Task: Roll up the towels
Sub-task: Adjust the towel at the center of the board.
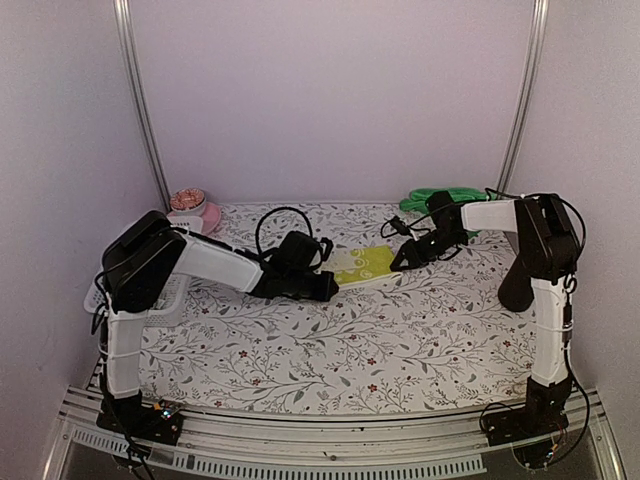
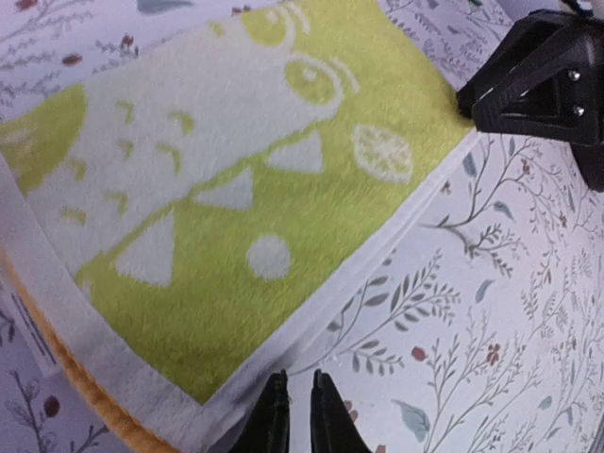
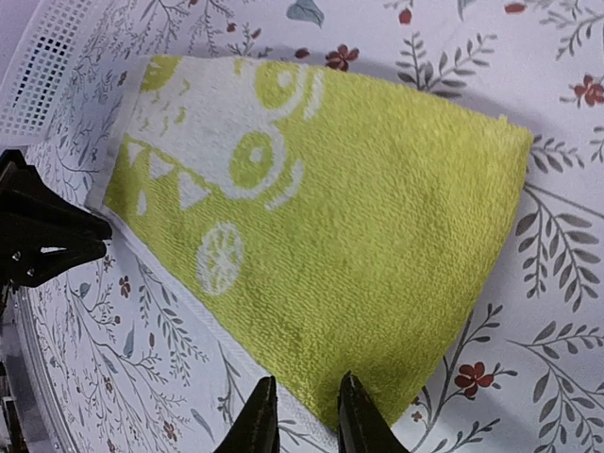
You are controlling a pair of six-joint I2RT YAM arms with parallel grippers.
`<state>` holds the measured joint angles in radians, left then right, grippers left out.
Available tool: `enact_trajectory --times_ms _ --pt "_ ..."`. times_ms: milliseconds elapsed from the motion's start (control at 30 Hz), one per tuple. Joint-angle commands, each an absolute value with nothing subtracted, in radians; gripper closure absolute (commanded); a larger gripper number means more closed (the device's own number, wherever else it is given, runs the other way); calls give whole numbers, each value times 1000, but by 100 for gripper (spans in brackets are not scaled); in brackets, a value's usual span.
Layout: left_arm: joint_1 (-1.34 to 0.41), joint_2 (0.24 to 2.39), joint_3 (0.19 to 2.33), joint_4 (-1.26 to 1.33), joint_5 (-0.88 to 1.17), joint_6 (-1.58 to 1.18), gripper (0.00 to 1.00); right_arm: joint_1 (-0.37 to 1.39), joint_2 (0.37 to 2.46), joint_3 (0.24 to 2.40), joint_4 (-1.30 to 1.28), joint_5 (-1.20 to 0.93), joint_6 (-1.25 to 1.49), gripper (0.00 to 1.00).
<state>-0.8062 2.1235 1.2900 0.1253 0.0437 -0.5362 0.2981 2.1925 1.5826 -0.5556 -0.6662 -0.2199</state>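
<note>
My left fingers [image 1: 333,287] are nearly together, with only a thin slit and nothing visible in it. The tips are low over the tabletop [image 1: 400,340], just beside the white-bordered corner of the yellow-lime towel [image 2: 283,189]. I can't tell if they touch the cloth. The towel spreads ahead and to the left of those tips, pale markings up, with a yellow-orange edge showing under its near-left side.

My right fingers [image 1: 400,262] have a narrow gap and are over the same towel's near edge. White border and lime pile sit between the tips. The rest of the cloth lies flat ahead of them.

My two sets of fingers face each other across the towel, one at each end, and it lies on the tabletop between them.

The green towel [image 1: 440,197] is bunched behind my right fingers by the back wall, apart from the lime one. The pink bowl [image 1: 195,215] is well behind my left fingers, in the back-left corner. The white mesh basket [image 3: 47,57] is past the towel's far end from my right fingers.
</note>
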Motion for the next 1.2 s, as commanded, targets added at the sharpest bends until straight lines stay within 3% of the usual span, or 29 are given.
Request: enact_trajectory --times_ms 0,400,500,600,733,833,1033,1167 --pt "-817 2090 1207 187 41 -592 92 290 2249 1586 -631 -668 -248 78" --pt "-816 2095 1188 148 -28 -585 90 290 2218 1599 -693 -615 -265 77" --pt "-814 2095 1194 119 -95 -574 87 290 2169 1606 -736 -655 -289 70" --pt "-801 2102 1202 93 -150 -560 84 291 2115 1617 -777 -689 -321 55" --pt "-757 2125 1224 93 -184 -541 76 291 2029 1618 -774 -689 -369 37" --pt "-705 2211 1335 89 -191 -510 64 291 1995 1622 -725 -646 -372 30" --pt "-609 2451 1741 -96 -157 -491 47 292 2096 1760 -653 -377 -298 28" --pt "-605 2402 1716 -40 -142 -513 37 294 2192 1833 -611 -171 -262 27"
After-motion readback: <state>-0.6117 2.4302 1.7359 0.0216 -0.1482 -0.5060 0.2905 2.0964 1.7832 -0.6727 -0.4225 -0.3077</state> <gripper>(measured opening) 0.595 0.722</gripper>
